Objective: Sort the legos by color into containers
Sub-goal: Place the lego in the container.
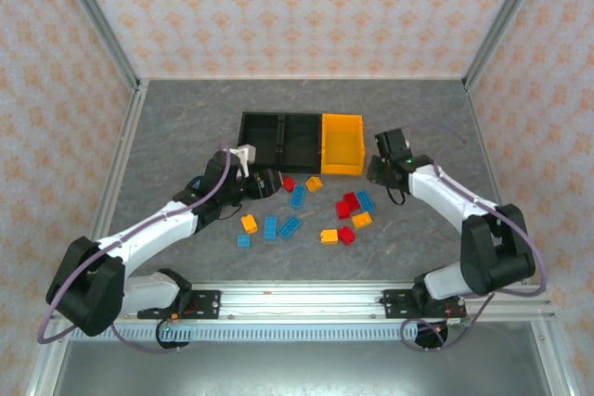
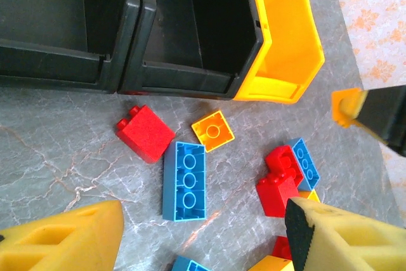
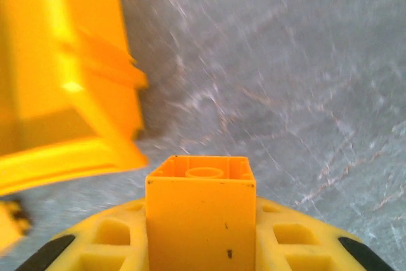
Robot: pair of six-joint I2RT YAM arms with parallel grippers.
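The right gripper [image 3: 200, 240] is clenched on an orange-yellow brick [image 3: 200, 202]. It is a smooth square block pinched between spongy yellow fingers with cut-out cells, its hollow underside and round inner tube turned up. Behind it the right wrist view is blurred, so the orange bin's wall and a small orange scrap at the lower left, perhaps another brick, are soft. The top view places this gripper just right of the containers [image 1: 302, 118], three glossy open bins joined in a row at the far middle of the worktop [image 1: 167, 155], two black and one orange-yellow.

The left gripper [image 2: 203, 220] hangs released, its fingers spread wide with nothing between them. It is above the loose legos [image 1: 316, 215] lying near the bins on the grey marbled surface. Its wrist view resolves their shapes: a red brick [image 2: 146, 132], a long blue brick [image 2: 185, 181] just beside it, and a small orange square [image 2: 213, 131].
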